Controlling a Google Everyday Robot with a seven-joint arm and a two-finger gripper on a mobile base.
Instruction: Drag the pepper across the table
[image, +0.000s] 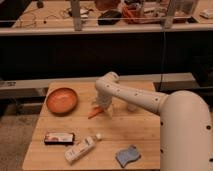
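Note:
The pepper (94, 113), a small slender orange tapered piece, lies near the middle of the light wooden table (140, 131), just right of the orange bowl. My gripper (103, 108) hangs at the end of the white arm and reaches down right beside the pepper's upper right end, touching or nearly touching it. The arm comes in from the lower right and bends over the table's middle.
An orange bowl (62, 100) sits at the table's back left. A dark flat packet (59, 138) and a white bottle (80, 148) lie at the front left, a blue sponge (127, 155) at the front. A cluttered workbench (110, 17) runs behind.

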